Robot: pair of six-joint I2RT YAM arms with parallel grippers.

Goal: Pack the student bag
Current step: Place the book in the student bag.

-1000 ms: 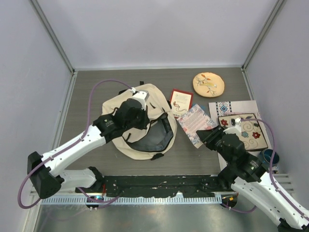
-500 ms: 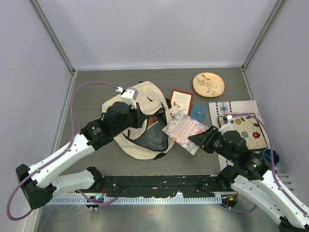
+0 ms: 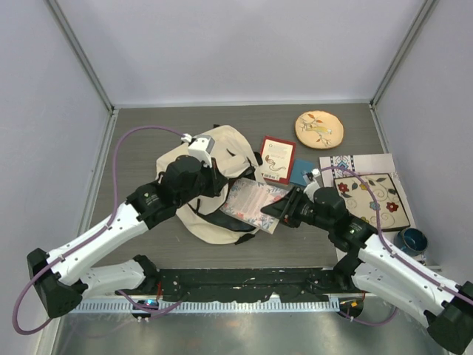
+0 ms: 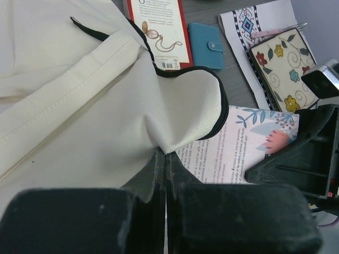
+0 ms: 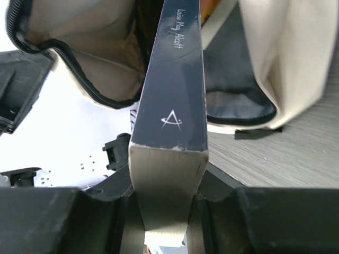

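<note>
1. While our left gripper is pinching the rim of the student bag, jaws shut tight on a fold of cream fabric, we are lifting that edge so the dark mouth is gaping toward the right arm.
2. We are carrying the floral-covered book in the right gripper. Its fingers are clamping the two covers at the near end, narrowed to the book's thickness.
3. We are judging the coming move to turn on one relation. The bag is lying to the left of the right gripper, on the middle-left of the counter, and the book's long axis is pointing leftward into the opening. The right arm is the nearer one for the push, and the left is only holding the mouth.
4. From the right wrist view, we are seeing the dark spine running between the zip-edged lip on one side and the sagging cream wall on the other, with grey lining ahead. We cannot tell how deep the leading end is sitting.
5. We are reckoning that the leading corner could catch the zip lip or a black strap, so the push is calling for a straight, steady line.
6. We are also seeing the red book and the blue wallet lying on the counter just beside the bag, not yet packed.
</note>
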